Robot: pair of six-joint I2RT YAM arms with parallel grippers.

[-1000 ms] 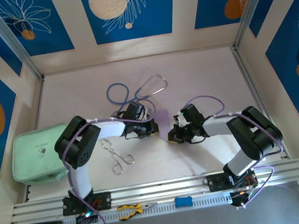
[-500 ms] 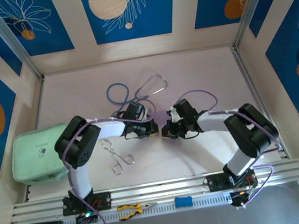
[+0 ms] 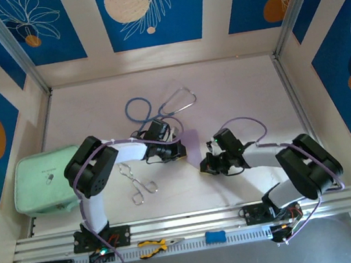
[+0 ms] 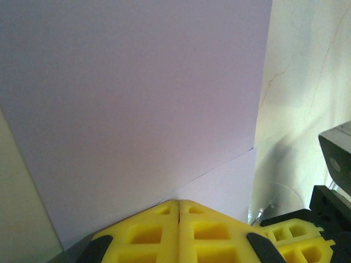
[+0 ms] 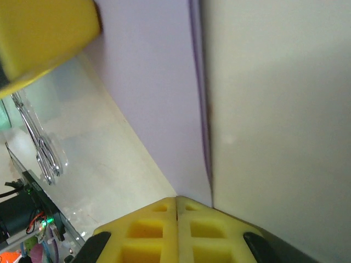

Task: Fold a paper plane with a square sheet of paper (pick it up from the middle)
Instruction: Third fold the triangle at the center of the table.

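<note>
You get bright, even light over the surface [image 3: 235, 90], with soft shadows; up close the square sheet of paper [image 4: 137, 98] looks hazy.

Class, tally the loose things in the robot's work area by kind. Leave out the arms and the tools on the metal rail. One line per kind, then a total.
Sheet of paper: 1
Stethoscope: 1
Forceps: 1
Pouch: 1
Total: 4
</note>
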